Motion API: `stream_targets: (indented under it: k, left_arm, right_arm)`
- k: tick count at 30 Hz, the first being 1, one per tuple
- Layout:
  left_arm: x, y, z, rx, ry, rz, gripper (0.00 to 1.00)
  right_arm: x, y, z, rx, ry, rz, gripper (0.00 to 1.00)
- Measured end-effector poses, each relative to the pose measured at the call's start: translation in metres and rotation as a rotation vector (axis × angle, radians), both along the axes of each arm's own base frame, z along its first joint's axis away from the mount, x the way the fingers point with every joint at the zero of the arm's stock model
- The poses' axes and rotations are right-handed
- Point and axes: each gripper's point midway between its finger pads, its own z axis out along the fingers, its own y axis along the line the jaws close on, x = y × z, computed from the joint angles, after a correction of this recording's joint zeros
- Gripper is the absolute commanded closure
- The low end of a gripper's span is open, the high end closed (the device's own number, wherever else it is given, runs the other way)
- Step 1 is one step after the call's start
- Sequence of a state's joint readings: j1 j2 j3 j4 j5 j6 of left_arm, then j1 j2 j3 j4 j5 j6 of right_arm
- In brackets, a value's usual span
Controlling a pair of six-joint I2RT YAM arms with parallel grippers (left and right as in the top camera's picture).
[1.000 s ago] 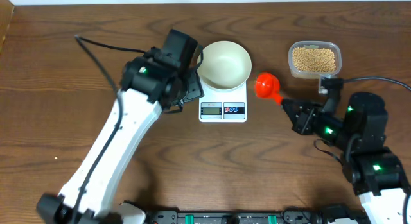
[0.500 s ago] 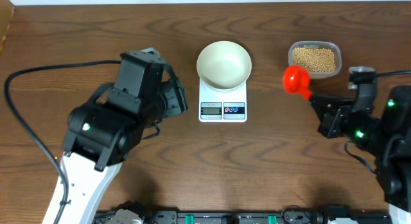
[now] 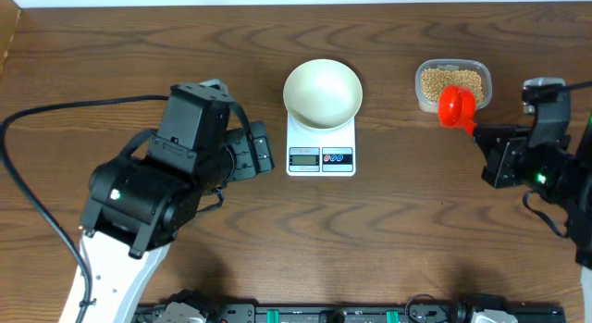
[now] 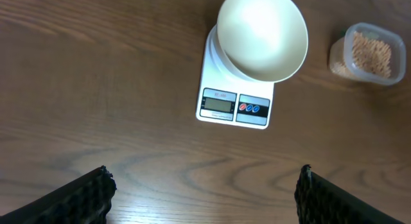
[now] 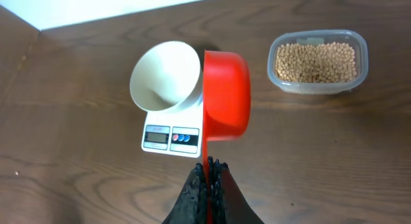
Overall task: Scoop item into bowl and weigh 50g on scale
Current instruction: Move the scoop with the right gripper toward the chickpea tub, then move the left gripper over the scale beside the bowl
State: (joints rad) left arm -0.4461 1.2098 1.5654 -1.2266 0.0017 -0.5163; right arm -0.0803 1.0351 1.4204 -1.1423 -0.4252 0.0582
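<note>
While clenching the red scoop (image 3: pixel 455 105) by its handle in the right jaws, hovers at the near rim of the clear tub (image 3: pixel 418 87), with the beans (image 3: pixel 444 78) just beyond the cup, along the handle's axis. Leaves the left jaws released, empty, beside the scale (image 3: pixel 321 158) and bowl (image 3: pixel 322 92), farther from the beans.

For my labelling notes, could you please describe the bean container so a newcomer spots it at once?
On the wooden table, look right of the scale carrying the bowl. The clear tub sits there; it alone is transparent and holds tan beans.
</note>
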Motion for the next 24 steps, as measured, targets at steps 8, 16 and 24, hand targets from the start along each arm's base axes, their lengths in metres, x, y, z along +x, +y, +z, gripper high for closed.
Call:
stream_targets:
  k: [8, 16, 24]
  left_arm:
    - [0.005, -0.021, -0.024, 0.049, 0.074, -0.083, 0.35]
    - [0.011, -0.052, -0.061, 0.103, 0.164, -0.173, 0.77]
    - [0.017, -0.076, -0.083, 0.128, 0.206, -0.224, 0.93]
  right_arm:
    - [0.014, -0.002, -0.017, -0.01, 0.061, 0.009, 0.99]
    - [0.018, -0.002, -0.023, -0.008, 0.086, 0.009, 0.99]
    - [0.022, -0.003, -0.031, -0.007, 0.123, 0.007, 0.99]
